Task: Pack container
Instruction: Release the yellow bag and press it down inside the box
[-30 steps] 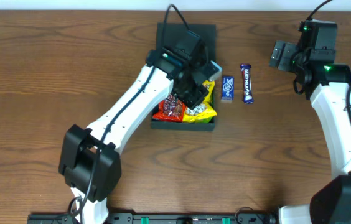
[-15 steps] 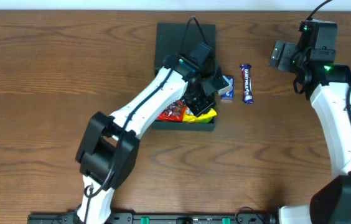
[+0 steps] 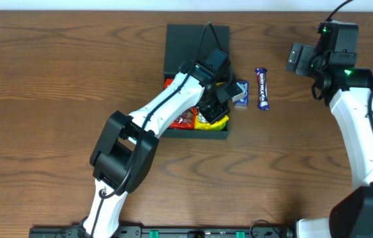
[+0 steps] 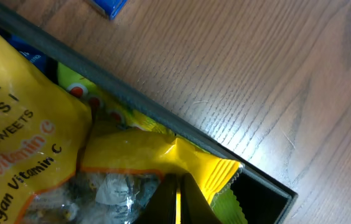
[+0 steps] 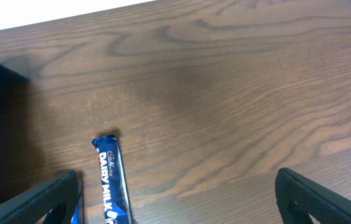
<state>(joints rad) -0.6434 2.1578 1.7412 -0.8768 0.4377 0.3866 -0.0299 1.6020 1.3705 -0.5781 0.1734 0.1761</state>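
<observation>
Brown wood table [image 3: 54, 79] carries open container [image 3: 197, 39], 1 blue packet [image 3: 242, 92], 1 chocolate bar [image 3: 262, 88].

A dark brown wooden desk [image 3: 54, 79] fills nearly the whole overhead view. Its grain runs lengthwise from the left edge to the right edge in long streaks, with paler bands among the darker ones. Beyond the far edge lies a narrow white strip [image 3: 74, 4]; whether it is wall or floor cannot be told. In the right wrist view the same white surface [image 5: 32, 15] shows past the far edge, and the desktop [image 5: 238, 81] carries wavy, looping grain. The left wrist view shows the wood [image 4: 275, 74] closely, fine-lined, with a soft pale sheen where light falls on it. Shadows on the desk are soft-edged and short.
</observation>
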